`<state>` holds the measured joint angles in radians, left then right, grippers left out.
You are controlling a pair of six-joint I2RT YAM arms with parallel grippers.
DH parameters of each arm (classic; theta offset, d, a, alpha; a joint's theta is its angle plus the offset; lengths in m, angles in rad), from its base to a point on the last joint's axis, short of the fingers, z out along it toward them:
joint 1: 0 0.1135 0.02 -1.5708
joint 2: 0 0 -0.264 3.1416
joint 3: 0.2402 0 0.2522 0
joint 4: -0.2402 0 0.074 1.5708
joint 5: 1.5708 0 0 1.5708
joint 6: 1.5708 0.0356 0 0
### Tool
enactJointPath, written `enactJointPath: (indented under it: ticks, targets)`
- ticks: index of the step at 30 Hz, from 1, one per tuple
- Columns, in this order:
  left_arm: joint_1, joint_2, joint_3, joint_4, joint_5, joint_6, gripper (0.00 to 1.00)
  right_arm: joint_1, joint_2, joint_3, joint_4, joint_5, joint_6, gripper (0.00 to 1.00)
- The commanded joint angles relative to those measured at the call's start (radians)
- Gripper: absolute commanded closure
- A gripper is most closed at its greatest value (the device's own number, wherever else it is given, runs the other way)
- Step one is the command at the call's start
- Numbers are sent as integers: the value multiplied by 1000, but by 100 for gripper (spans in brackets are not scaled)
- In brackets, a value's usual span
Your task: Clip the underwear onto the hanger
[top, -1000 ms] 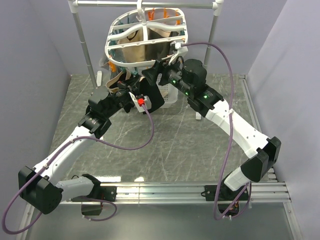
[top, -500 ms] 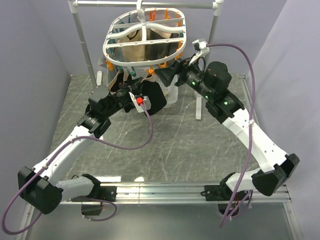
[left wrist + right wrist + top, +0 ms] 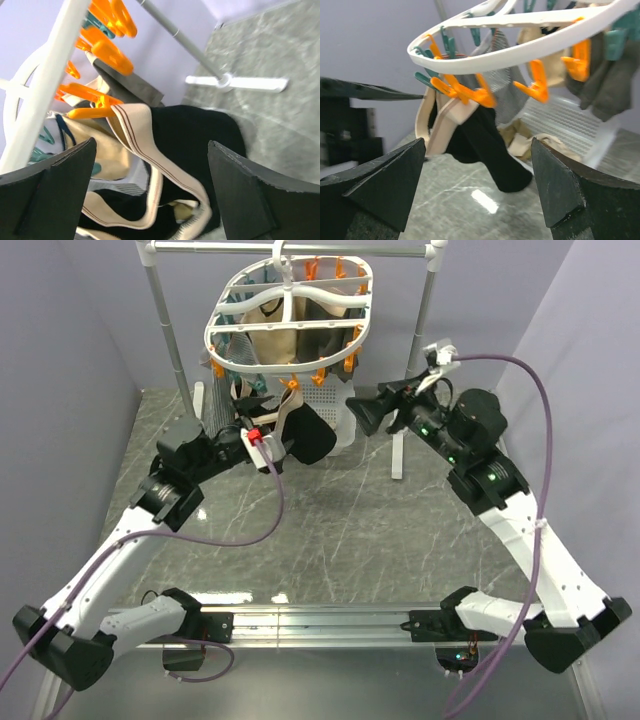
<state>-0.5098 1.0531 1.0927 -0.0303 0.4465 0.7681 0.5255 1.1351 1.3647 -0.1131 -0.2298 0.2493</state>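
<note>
The white oval hanger (image 3: 290, 315) hangs from the rail by its hook, and its rim (image 3: 520, 27) crosses the top of the right wrist view. The underwear (image 3: 312, 435), black with a beige waistband (image 3: 142, 130), dangles from the hanger's front edge. An orange clothespin (image 3: 92, 107) is shut on the waistband. My left gripper (image 3: 288, 445) is open just left of the underwear and touches nothing; the fabric hangs free beyond its fingers (image 3: 45, 190). My right gripper (image 3: 368, 410) is open too, set back to the right of the hanger, facing the black cloth (image 3: 487, 145).
A white perforated basket (image 3: 338, 410) holding beige garments (image 3: 540, 145) stands under the hanger. The grey rail stand (image 3: 160, 310) has a white foot (image 3: 235, 82) on the marble table. A grey mesh cloth (image 3: 505, 95), dark socks (image 3: 615, 80) and other clothespins hang from the hanger.
The left gripper has opened, let go of the underwear and drawn back. The right arm has pulled away to the right. The hanger has swung back level, with the underwear hanging from a pin.
</note>
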Motion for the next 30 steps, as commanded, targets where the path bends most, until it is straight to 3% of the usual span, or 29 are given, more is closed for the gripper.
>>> enactJointPath:
  ticks: [1,7,13,20,30]
  targets:
    - [-9,-67,58,-120,23,-159,1,-31,-77,-25,-45,3,-65,7]
    - [-10,-105,131,-261,-142,-470,1,-87,-178,-84,-123,18,-113,4]
    - [72,-120,234,-468,-204,-648,1,-142,-314,-176,-238,70,-185,4]
    - [241,-194,173,-577,-227,-740,1,-205,-436,-265,-333,116,-229,3]
    - [317,-275,69,-709,-307,-809,1,-269,-532,-455,-422,75,-219,0]
